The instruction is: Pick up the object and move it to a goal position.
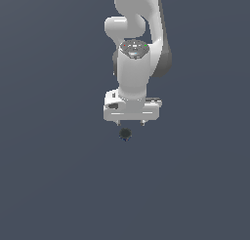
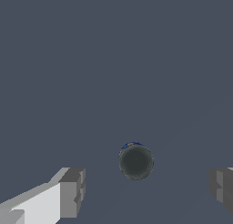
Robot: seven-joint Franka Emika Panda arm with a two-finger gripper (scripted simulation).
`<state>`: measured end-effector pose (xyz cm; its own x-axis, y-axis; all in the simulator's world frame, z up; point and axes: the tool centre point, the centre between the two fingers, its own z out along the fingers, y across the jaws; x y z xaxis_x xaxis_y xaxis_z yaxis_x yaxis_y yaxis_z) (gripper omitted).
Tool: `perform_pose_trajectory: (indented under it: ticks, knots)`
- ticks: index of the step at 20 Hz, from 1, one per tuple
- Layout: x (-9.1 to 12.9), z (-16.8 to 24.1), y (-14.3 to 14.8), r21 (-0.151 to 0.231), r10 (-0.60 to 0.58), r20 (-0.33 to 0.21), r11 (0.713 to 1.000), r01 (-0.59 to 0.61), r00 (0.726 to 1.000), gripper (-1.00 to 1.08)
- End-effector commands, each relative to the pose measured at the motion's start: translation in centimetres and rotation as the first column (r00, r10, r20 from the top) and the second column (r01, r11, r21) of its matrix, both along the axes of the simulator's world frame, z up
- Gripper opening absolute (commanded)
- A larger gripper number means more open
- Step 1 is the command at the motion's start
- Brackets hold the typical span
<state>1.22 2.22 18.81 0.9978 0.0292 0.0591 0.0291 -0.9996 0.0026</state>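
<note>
The object (image 1: 125, 133) is a tiny dark, nearly black roundish lump with a faint blue tinge, lying on the flat grey ground. In the exterior view it sits just below my white gripper (image 1: 130, 122), whose two short fingertips point down at it. In the wrist view the object (image 2: 135, 161) is a dark ball with a blue edge, lying between my two grey fingertips (image 2: 73, 191), which stand wide apart. My gripper (image 2: 145, 189) is open and empty. Whether the fingers touch the ground cannot be told.
The grey ground (image 1: 49, 185) stretches plain on all sides. The white arm (image 1: 134, 34) rises above the gripper. No goal marker shows in either view.
</note>
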Motion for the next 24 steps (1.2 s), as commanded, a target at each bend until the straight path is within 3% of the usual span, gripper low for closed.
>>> perform_pose_trajectory:
  ticks: [1, 15, 24]
  knots:
    - [0.0, 0.0, 0.0, 0.0, 0.0, 0.0, 1.0, 0.0, 1.0, 1.0]
    - [0.2, 0.4, -1.2, 0.023, -0.076, 0.012, 0.997, 0.075, 0.997, 1.0]
    - [-0.9, -3.4, -1.4, 0.024, -0.161, -0.01, 0.987, 0.161, 0.987, 1.0]
